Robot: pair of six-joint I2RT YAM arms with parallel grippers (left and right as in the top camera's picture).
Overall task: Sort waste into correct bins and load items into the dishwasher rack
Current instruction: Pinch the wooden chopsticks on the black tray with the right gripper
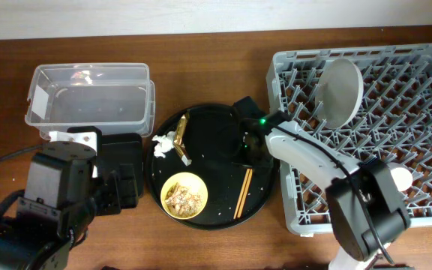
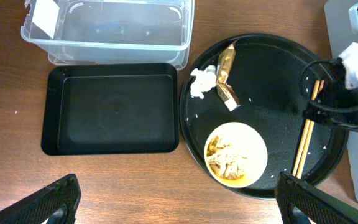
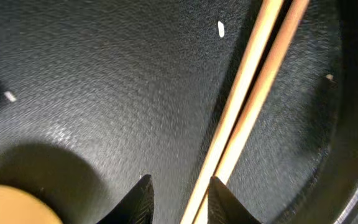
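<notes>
Right tool (image 3: 179, 186), tips narrowly apart, straddles thin brown wooden chopsticks (image 3: 243, 74): light, stiff, likely slippery, best pinched mid-length; left tool (image 2: 178, 186) gapes.

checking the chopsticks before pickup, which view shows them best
Left wrist: the chopsticks lie on the round tray, only partly covered by the right gripper. Overhead shows them small; right wrist only a close cropped stretch.

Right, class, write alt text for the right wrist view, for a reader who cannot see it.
A pair of brown chopsticks lies diagonally on the black tray, its lower end inside the open right gripper. A yellow bowl peeks in at bottom left; white specks dot the tray.
</notes>
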